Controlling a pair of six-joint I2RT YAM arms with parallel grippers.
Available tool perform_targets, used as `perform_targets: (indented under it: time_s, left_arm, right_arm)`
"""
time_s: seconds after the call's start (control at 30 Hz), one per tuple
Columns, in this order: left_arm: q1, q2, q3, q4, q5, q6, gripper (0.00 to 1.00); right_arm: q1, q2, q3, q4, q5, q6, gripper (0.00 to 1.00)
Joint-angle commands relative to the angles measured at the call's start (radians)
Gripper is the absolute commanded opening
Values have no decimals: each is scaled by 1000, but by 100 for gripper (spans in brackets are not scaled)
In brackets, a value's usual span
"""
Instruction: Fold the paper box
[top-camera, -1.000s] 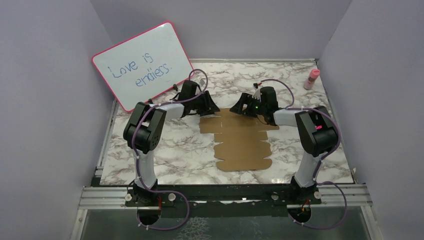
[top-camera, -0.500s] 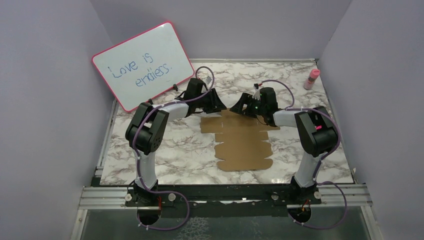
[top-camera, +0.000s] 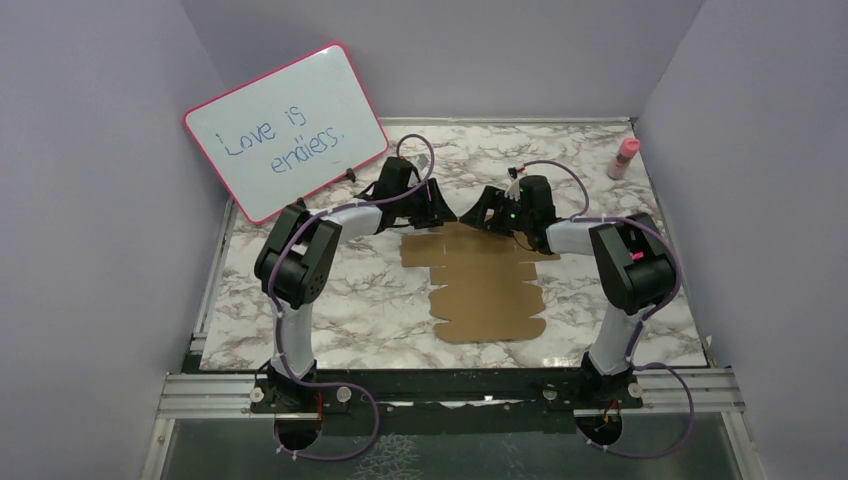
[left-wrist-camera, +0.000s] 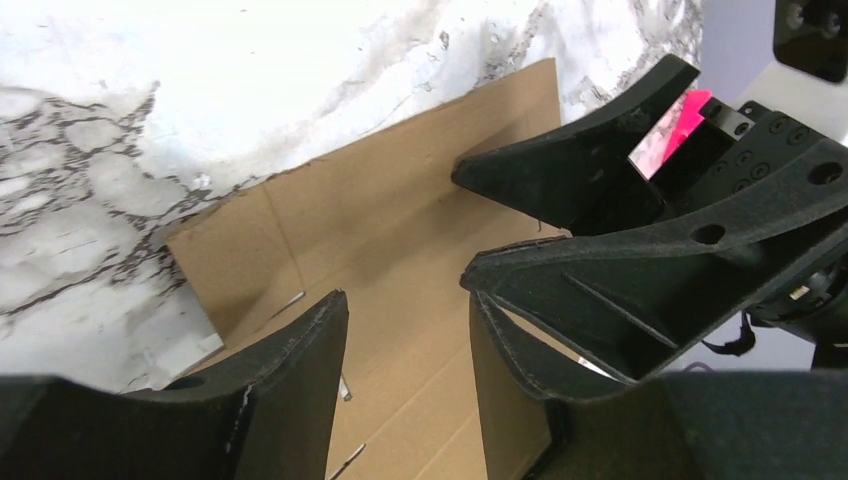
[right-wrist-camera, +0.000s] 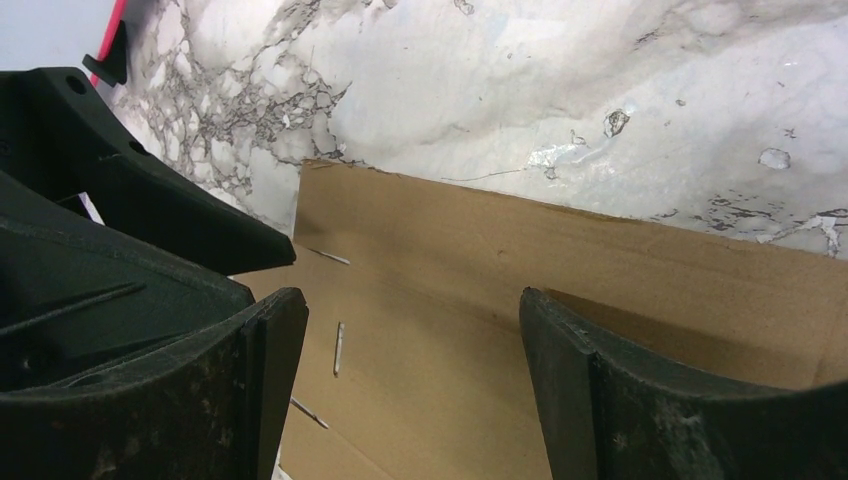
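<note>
Paper box (top-camera: 485, 280): flat brown die-cut sheet, unfolded, lying on bench (top-camera: 350, 300) at centre of top view, slightly R of mid-line. Far edge sits directly under both sets of jaws.

L jaws: apart, moderate gap, nothing clamped. L wrist view: fingers (left-wrist-camera: 290, 400) at lower edge of frame. Paper box (left-wrist-camera: 400, 230) shows bare through the gap. Contact w/ sheet cannot be told.

R jaws: wide apart, nothing clamped. R wrist view: fingers (right-wrist-camera: 570, 390) at lower L and lower R corners. Paper box (right-wrist-camera: 560, 260) fills the space between, w/ short slits visible L of centre.

L and R jaws face each other tip to tip, near but apart, just above centre of top view. Each set also appears at the edge of the other's wrist view.

Arms: L arm (top-camera: 297, 262) reaches in from lower L, R arm (top-camera: 630, 262) from lower R.

Surroundings: whiteboard (top-camera: 288, 130), pink frame, text "Love is endless.", propped at upper L. Pink bottle (top-camera: 624, 158) upright at upper R, well apart from sheet.
</note>
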Motion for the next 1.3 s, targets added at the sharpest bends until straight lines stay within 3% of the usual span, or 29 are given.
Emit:
perform_targets:
  time_s: [0.0,0.27,0.77,1.27]
  left_arm:
    - [24,-79,-4,-50,-69,54,50]
    - [102,-50,-75,18,0,-3,50]
    - [110,70,-55,43,33,-22,40]
    - [80,28,-37,29,8,-11,12]
  right_arm:
    - [12,-23,-25,-54,25,-11,83]
    - [12,-16,-23,-55,14,-9,83]
    - [16,-18,-22,-56,12,-11,83]
    - [26,-5,-20,-51,20,-10,83]
